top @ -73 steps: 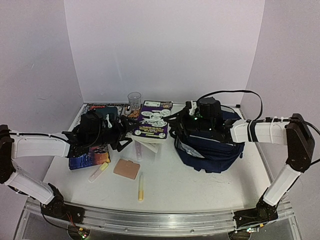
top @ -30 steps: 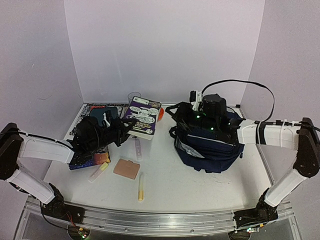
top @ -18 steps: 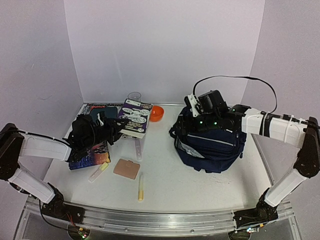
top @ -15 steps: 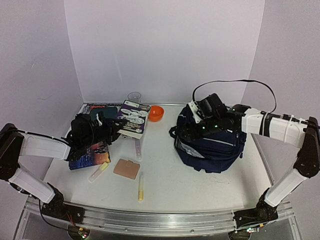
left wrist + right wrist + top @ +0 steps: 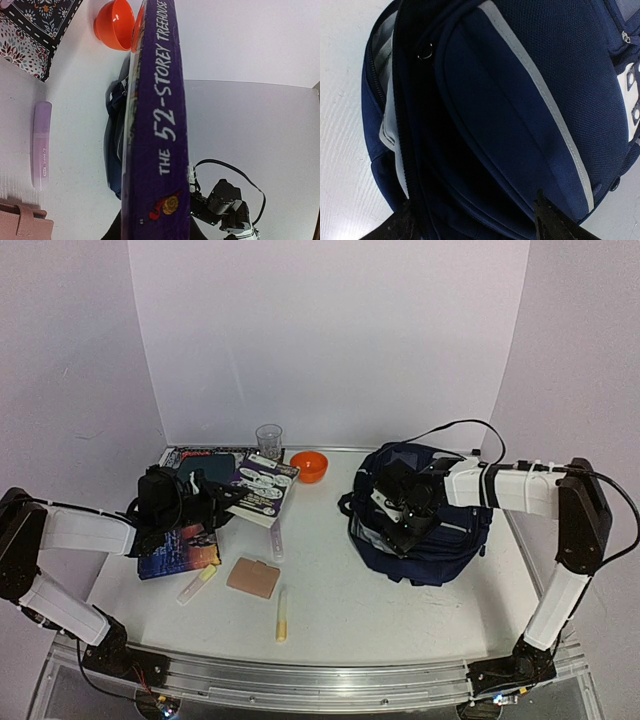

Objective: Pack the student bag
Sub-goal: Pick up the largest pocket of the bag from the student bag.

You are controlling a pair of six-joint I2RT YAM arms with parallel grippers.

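The right hand (image 5: 400, 518), which was hovering above the top of the student bag (image 5: 440, 552) a moment ago, is now lying low against the bag's front. Its fingers are standing wide apart over the dark gap of the open zip without pinching anything. The left hand (image 5: 222, 502) is gripping a purple book (image 5: 262, 490), which it was raising higher a second ago. It is now carrying the book lower and further left, so the orange bowl (image 5: 313, 466) behind it is showing in full. The bag is sitting on the right side of the worktop (image 5: 400, 615), well apart from the book. In the left wrist view the book's spine is reading "THE 52-STOREY TREEHOUSE". Beside it a lilac marker (image 5: 41, 145) is lying on the worktop, and its small label is too fine to read. The book is hiding most of the bag in that view, and a pink wallet (image 5: 22, 225) is being cut off at the lower edge. In the right wrist view the bag is filling the frame, and the inside of its opening is staying too dark to make out.
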